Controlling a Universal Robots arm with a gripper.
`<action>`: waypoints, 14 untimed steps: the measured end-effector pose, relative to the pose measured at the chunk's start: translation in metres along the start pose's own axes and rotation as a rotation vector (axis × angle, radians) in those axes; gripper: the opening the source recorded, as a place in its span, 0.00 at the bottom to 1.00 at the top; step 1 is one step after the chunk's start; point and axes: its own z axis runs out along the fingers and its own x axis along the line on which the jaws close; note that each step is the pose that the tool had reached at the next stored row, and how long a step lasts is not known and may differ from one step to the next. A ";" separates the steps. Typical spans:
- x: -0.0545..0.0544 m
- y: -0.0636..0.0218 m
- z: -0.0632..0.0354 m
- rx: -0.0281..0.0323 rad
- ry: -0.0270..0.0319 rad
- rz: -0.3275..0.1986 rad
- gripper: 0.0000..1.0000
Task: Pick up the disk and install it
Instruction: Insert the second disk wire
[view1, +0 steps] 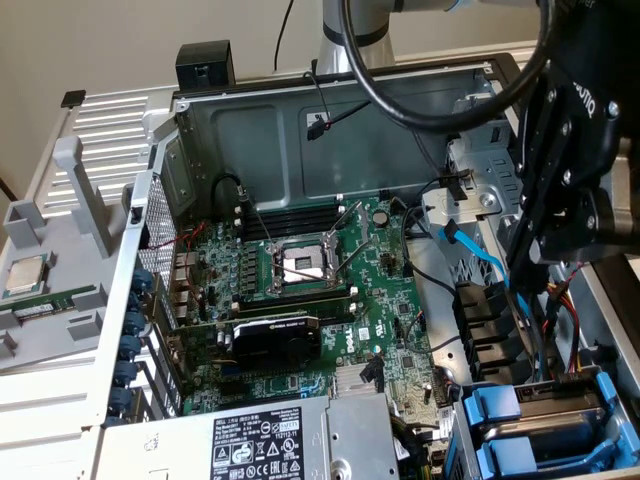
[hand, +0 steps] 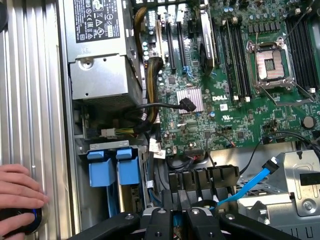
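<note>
Gripper (view1: 535, 262), jaws together and empty, hangs above the drive bay (view1: 490, 325); no loose disk shows beside that bay.

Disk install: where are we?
Done: two blue drive carriers sit side by side in the bay next to the power supply; whether either holds the task's disk, I cannot tell. In hand: nothing. The gripper is shut and empty, above the black ribbed bracket and blue SATA cable. Left: no pickup or seating shows as under way.
</note>
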 end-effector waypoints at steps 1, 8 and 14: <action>0.001 0.0003 -0.0001 0.0001 0.0002 0.000 0.16; 0.016 0.0065 0.0002 0.0021 -0.0037 -0.001 0.16; 0.030 0.0053 0.0022 -0.0009 -0.0368 -0.006 0.16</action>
